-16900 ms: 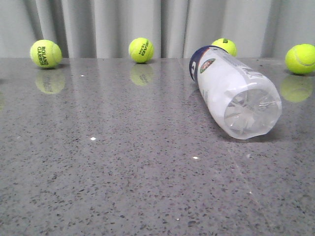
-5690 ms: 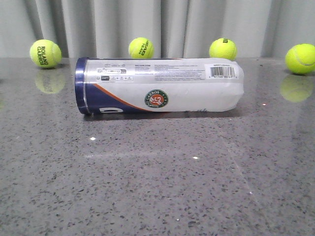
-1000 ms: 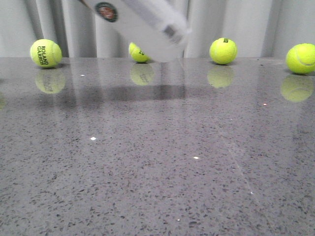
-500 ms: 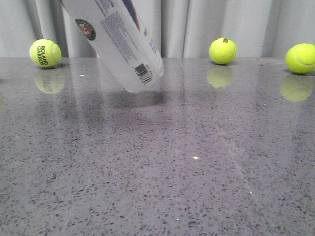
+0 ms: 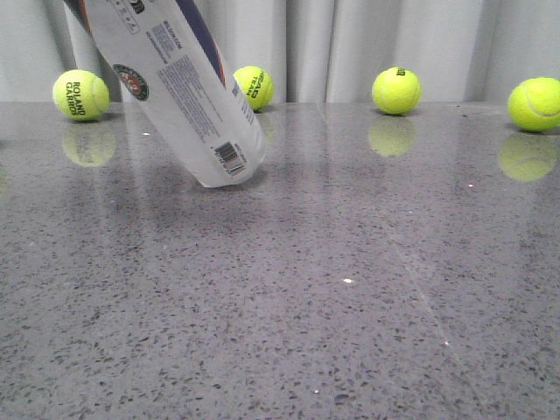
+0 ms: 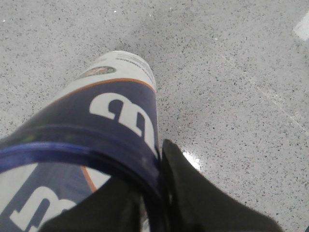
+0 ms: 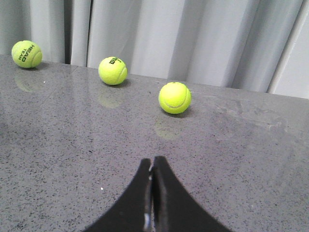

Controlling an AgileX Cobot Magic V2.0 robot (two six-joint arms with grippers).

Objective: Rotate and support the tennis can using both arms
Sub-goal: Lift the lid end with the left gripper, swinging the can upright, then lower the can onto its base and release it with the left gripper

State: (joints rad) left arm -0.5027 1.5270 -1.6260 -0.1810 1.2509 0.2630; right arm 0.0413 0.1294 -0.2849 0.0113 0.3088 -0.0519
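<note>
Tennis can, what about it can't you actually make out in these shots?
- Front view: the tennis can's upper end and whatever grips it are cut off by the top edge.
- Left wrist view: the left hand is only partly visible; the can's navy rim hides its grip.
- Can's small label text: unreadable.

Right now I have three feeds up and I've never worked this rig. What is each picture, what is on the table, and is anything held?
This is a robot with two arms. The front view looks forward over the grey table. The tennis can is tilted, its clear end low by the table; four tennis balls line the back, such as this one. The left wrist view looks down the left gripper, whose dark fingers clamp the can's navy rim. The right wrist view shows the right gripper shut on nothing, facing three of the balls.
</note>
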